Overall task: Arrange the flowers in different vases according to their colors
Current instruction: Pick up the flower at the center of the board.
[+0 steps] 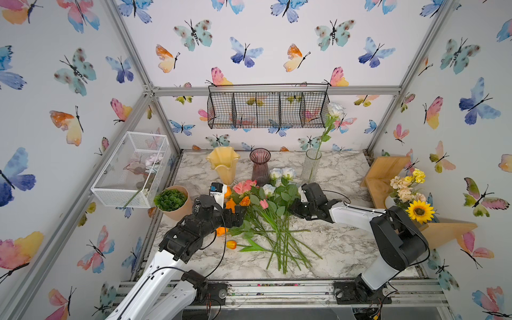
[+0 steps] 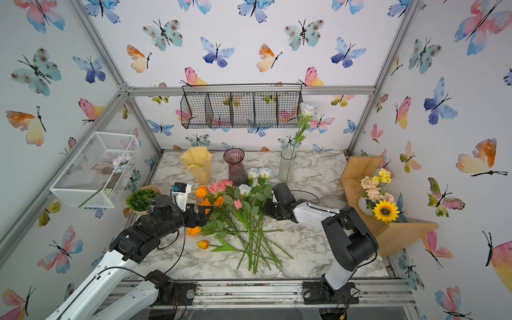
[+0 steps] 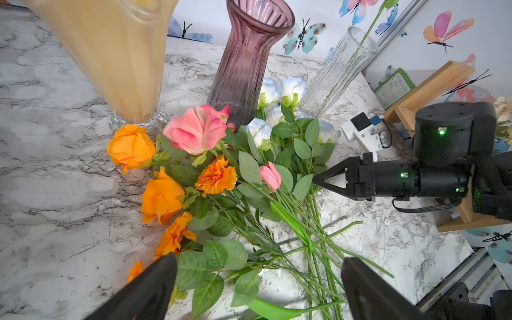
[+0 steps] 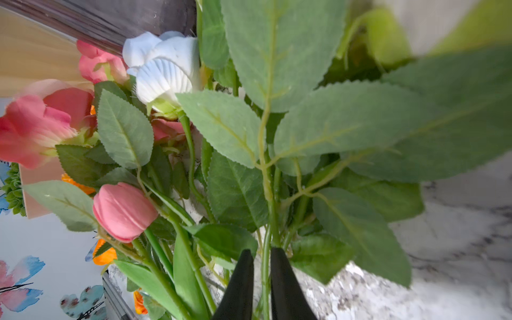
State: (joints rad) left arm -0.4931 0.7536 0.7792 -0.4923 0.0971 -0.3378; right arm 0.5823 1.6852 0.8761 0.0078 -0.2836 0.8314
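Observation:
The flowers (image 1: 263,210) lie in a heap mid-table, orange, pink and white-blue blooms toward the back and stems fanned forward. An orange tulip (image 1: 231,244) lies apart at the front left. Behind the heap stand the vases: creamy yellow (image 1: 223,163), purple (image 1: 260,166) and clear (image 1: 311,166), the last with one white-blue rose (image 1: 335,109) in it. My left gripper (image 3: 259,260) hangs open over leaves and stems at the heap's left edge (image 1: 240,214). At the heap's right side, my right gripper (image 4: 262,250) is closing on a green stem; which bloom it bears is hidden by leaves.
A green succulent in a tan pot (image 1: 173,202) stands left of my left arm. A white wire basket (image 1: 130,169) hangs on the left wall, a black one (image 1: 267,106) on the back wall. A wooden shelf (image 1: 388,169) with a sunflower bouquet (image 1: 412,194) fills the right side.

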